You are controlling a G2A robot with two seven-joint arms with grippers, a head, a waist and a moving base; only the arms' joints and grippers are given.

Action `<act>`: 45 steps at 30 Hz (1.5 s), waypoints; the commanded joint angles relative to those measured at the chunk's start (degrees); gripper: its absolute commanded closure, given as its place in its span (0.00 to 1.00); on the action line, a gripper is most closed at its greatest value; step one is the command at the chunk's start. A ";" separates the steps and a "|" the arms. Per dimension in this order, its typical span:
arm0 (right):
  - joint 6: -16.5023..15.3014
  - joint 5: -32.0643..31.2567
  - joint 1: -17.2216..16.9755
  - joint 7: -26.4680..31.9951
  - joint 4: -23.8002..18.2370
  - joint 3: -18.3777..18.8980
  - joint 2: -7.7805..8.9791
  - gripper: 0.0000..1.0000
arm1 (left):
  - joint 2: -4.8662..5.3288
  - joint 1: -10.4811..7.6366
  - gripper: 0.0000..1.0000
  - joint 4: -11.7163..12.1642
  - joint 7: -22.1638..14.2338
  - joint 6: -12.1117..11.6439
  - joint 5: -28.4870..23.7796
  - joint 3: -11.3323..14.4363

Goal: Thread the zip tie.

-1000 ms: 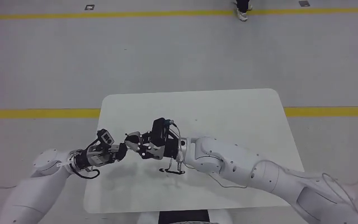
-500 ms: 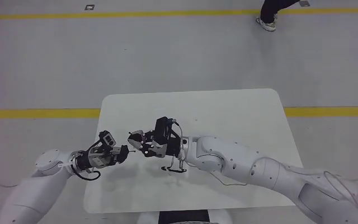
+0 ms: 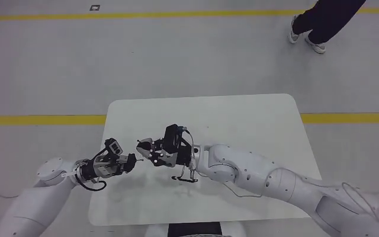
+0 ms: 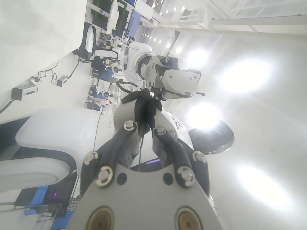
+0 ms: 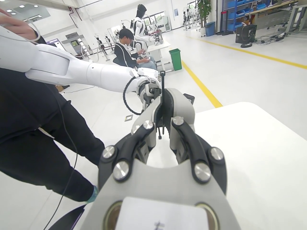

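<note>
found the fingers [image 5: 178, 106] of the right gripper [image 5: 164, 107] clenched on a slim black plastic zip tie [image 5: 163, 82], its strap pinched between the two of them. noted the square head poking out clear past the tips and the other end reaching back into the gap toward the palm. held in the air, touching no surface, above the left half of the rounded white table [image 3: 254, 118], nearer the robot's edge than the far one.

found the fingers [image 4: 116, 142] of the left gripper [image 4: 144, 101] drawn tight together as well, tips meeting, with a thin dark strand [image 4: 139, 152] running back from them through the gap. could not tell whether that strand belonged to the same zip tie or to another.

saw the two grippers nose to nose from the top camera, tips close but apart, the left gripper a little nearer the robot. from the left wrist camera, saw the right gripper farther off and facing it, zip tie jutting from its side as a fine dark line.

beyond the table, made out pale grey floor with a yellow stripe [image 3: 53, 119] running out to either side.
</note>
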 commanded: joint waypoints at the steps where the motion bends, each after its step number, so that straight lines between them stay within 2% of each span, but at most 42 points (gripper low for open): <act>1: 0.00 -0.31 -0.54 0.69 -0.14 0.41 -0.05 1.00 | 0.00 0.00 1.00 0.00 0.00 0.00 0.00 0.00; 21: 0.00 -3.58 -3.34 1.70 -1.59 3.37 0.09 1.00 | 0.00 0.00 1.00 0.00 0.00 0.00 0.00 0.00; 45: 0.00 -3.14 -2.91 2.27 -0.80 2.54 -0.75 1.00 | 0.00 0.00 1.00 0.00 0.00 0.00 0.00 0.00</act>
